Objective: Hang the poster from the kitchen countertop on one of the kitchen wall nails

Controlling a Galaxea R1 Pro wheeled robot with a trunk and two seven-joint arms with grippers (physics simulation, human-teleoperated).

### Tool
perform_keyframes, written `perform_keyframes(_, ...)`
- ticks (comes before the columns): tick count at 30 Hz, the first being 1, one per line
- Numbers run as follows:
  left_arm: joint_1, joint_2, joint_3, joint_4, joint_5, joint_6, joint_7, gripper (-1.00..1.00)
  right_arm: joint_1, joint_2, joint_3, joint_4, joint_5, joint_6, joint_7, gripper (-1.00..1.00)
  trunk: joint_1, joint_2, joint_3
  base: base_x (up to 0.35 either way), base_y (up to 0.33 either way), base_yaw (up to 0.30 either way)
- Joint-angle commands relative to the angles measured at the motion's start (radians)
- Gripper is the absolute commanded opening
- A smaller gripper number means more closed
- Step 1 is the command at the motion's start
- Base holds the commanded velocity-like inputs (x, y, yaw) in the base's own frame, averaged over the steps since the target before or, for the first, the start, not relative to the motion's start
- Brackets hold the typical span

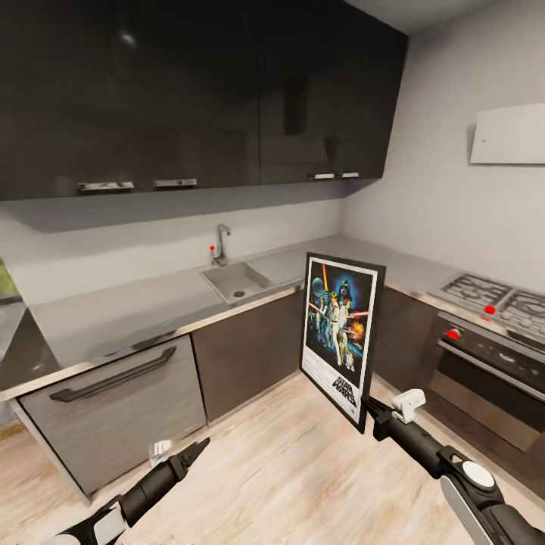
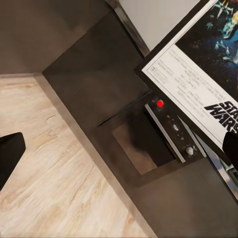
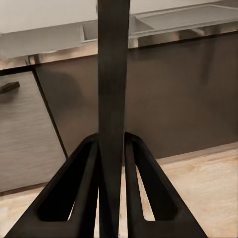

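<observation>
**A:** Where is the poster (image 1: 341,336) sitting right now?

**B:** It is not sitting on anything. The right gripper (image 1: 372,412) is holding it upright in the air by its lower corner, out in front of the inner corner of the kitchen countertop (image 1: 144,310), above the wooden floor (image 1: 288,469). The right wrist view is showing both fingers (image 3: 89,188) clamping the frame's thin black edge between them, so the grip is closed on the poster.

**A:** Why hold it by a bottom corner?

**B:** My guess is that this is leaving the top edge free to go up against the wall (image 1: 439,189) where a nail would be. I am not making out any nail at this size.

**A:** And the left gripper (image 1: 198,448)?

**B:** It is hanging low over the floor, near the front of the dishwasher (image 1: 113,409), carrying nothing. Whether its fingers are spread or closed, I cannot tell.

**A:** Any writing you can read?

**B:** The black "STAR WARS" logo is showing under the artwork, in the white border. The left wrist view is catching the same logo (image 2: 223,110), cut off at the frame edge, beside a block of small print too fine to read. The oven (image 1: 484,378) is showing red knobs but no legible brand.
</observation>
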Motion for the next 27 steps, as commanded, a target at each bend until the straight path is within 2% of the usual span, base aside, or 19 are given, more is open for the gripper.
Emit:
perform_keyframes(1, -0.001, 0.0, -0.008, 0.0, 0.006, -0.009, -0.001, 1.0, -0.001, -0.001, 0.001, 0.0, -0.012, 0.002, 0.003, -1.0, 0.001, -0.002, -0.002, -0.053, 0.012, 0.151)
perform_keyframes(14, -0.001, 0.001, -0.003, 0.0, 0.006, -0.009, -0.001, 1.0, -0.001, -0.001, 0.001, -0.002, -0.012, 0.002, 0.003, -1.0, 0.001, -0.002, -0.002, -0.234, 0.152, 0.054)
perform_keyframes(19, -0.001, 0.002, -0.001, 0.0, 0.006, -0.009, -0.001, 1.0, -0.001, 0.0, 0.001, -0.002, -0.011, 0.002, 0.003, -1.0, 0.001, -0.002, -0.002, -0.219, 0.11, 0.235)
perform_keyframes(27, -0.001, 0.002, 0.0, 0.0, 0.006, -0.009, -0.001, 1.0, -0.001, 0.0, 0.001, -0.002, -0.011, 0.002, 0.003, -1.0, 0.001, -0.002, -0.002, -0.041, 0.146, 0.285)
